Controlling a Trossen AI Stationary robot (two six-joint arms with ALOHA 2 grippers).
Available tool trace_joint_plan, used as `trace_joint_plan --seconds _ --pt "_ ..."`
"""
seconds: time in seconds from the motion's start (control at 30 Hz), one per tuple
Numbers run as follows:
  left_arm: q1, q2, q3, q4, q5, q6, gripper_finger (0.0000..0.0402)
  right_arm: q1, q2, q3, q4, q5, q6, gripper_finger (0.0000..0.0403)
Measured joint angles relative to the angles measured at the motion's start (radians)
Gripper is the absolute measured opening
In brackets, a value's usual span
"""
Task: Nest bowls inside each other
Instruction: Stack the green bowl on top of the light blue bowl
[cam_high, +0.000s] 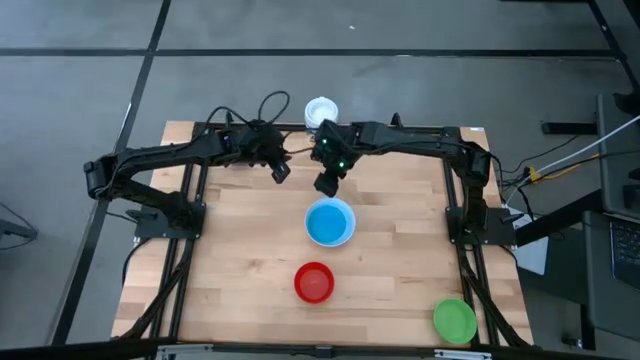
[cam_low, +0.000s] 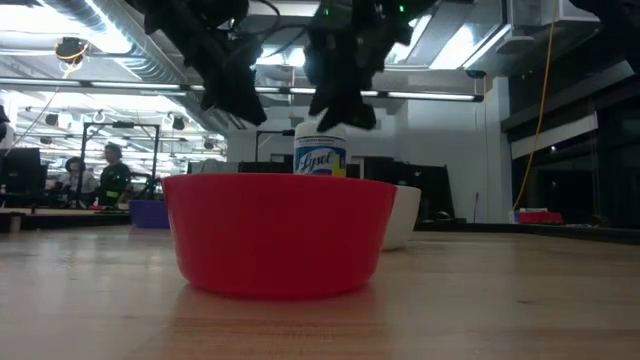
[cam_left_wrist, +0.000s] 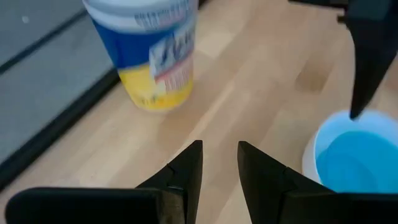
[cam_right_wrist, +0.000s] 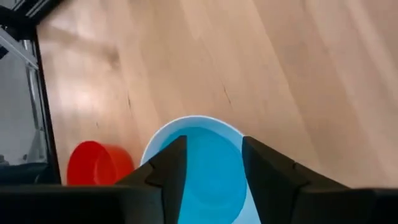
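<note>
A teal-blue bowl (cam_high: 327, 224) sits nested inside a white bowl (cam_high: 347, 214) near the table's middle; only the white bowl's rim shows around it (cam_right_wrist: 205, 118). Nearer the front stands a red bowl (cam_high: 314, 282), which fills the low view (cam_low: 280, 235). A green bowl (cam_high: 455, 319) rests at the front right corner. My right gripper (cam_right_wrist: 214, 140) hangs open above the far side of the nested pair (cam_high: 326, 185), touching nothing. My left gripper (cam_left_wrist: 219, 146) is open too, raised over bare wood left of it (cam_high: 281, 172).
A white-lidded, yellow-and-blue labelled canister (cam_high: 320, 110) stands at the table's far edge, just behind both grippers (cam_left_wrist: 149, 50). A low dark blue thing (cam_low: 150, 213) shows far left in the low view. Bare wood lies to the left and right of the bowls.
</note>
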Motion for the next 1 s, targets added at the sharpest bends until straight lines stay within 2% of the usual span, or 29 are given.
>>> trace_joint_plan --seconds 0.13,0.3,0.47,0.7,1.0 --pt "0.069 -0.056 0.0 0.04 0.003 -0.001 0.0098 -0.006 -0.003 0.078 -0.161 0.082 -0.088 0.0146" --pt "0.201 -0.168 0.014 0.011 0.001 0.019 0.0098 -0.003 -0.002 0.08 -0.381 0.171 -0.178 0.0151" --pt "0.317 -0.277 0.047 -0.078 0.001 0.078 0.0098 0.032 -0.02 0.039 -0.499 0.175 -0.214 0.0166" --pt "0.398 -0.391 0.05 -0.186 0.017 0.103 0.0098 0.096 -0.186 -0.125 -0.53 0.133 -0.155 0.0178" --pt "0.397 -0.412 0.051 -0.198 0.074 0.105 0.0098 0.233 -0.493 -0.445 -0.495 0.132 0.049 0.0165"
